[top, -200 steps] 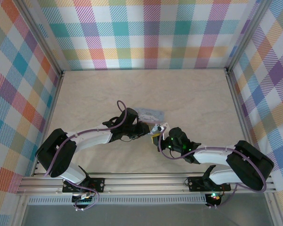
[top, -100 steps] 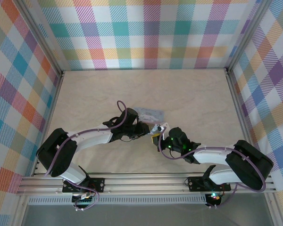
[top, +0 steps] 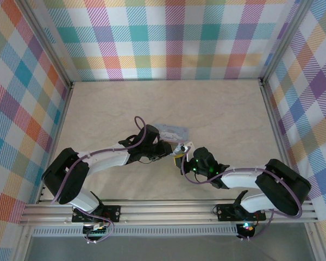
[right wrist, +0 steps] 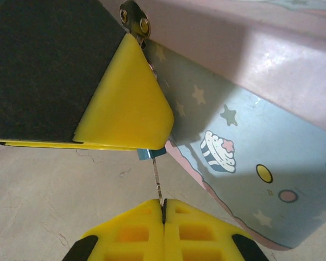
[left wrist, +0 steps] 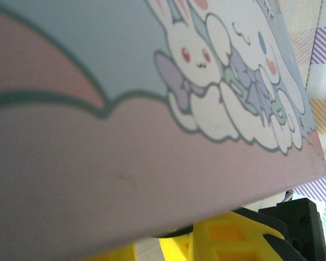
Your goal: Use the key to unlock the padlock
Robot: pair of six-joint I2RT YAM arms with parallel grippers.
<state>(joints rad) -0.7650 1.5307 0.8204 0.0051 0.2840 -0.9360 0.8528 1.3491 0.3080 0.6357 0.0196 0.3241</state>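
The surface (right wrist: pixel 54 206) holds the blue tin (right wrist: pixel 244 157). The left gripper (top: pixel 167 148) sits by its edge; I cannot tell if it is squeezing. The right gripper (right wrist: pixel 164 208) is pressed together, pinching the key (right wrist: pixel 157 179), whose tip meets the tiny padlock (right wrist: pixel 146 154). Push straight, then turn gently.

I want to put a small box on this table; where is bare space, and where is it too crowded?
Free: the wide strip between the tin and the back wall, and the patch between the right arm and the right wall. Crowded: the near middle, where the left hand and right hand, pinching the key, meet at the tin.
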